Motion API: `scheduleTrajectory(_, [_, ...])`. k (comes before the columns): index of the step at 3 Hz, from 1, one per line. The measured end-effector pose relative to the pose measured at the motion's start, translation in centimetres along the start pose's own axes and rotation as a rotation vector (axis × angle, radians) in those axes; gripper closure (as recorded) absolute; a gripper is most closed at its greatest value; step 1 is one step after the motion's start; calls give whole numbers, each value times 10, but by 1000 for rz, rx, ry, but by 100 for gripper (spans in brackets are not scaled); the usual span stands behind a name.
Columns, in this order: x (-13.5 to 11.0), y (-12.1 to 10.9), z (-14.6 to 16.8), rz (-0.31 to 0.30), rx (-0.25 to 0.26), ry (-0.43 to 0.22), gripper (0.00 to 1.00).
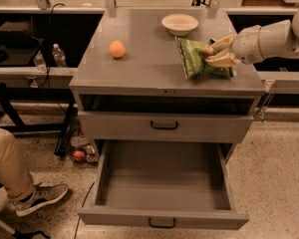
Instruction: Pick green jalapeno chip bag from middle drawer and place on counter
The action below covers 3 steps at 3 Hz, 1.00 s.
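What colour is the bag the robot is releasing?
Green, in the camera view; the gripper is releasing the chip bag at the counter's right side.

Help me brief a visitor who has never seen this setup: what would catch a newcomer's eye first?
First, the pale arm reaching in from the right, its pincer releasing a green chip bag at the right side of the gray counter. Next, the bottom drawer, pulled wide open toward the camera. An orange sits on the counter's left and a white bowl near its rear edge.
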State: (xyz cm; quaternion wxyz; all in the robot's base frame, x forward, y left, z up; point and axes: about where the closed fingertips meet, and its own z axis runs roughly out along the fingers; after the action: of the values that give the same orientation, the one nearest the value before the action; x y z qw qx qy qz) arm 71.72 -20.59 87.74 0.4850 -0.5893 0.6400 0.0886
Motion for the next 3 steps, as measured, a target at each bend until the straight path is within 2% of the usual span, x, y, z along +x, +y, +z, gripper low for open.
scheduleTrajectory(1, [1, -8, 3, 31, -6, -14, 1])
scheduleTrajectory(3, [8, -18, -18, 89, 25, -50, 0])
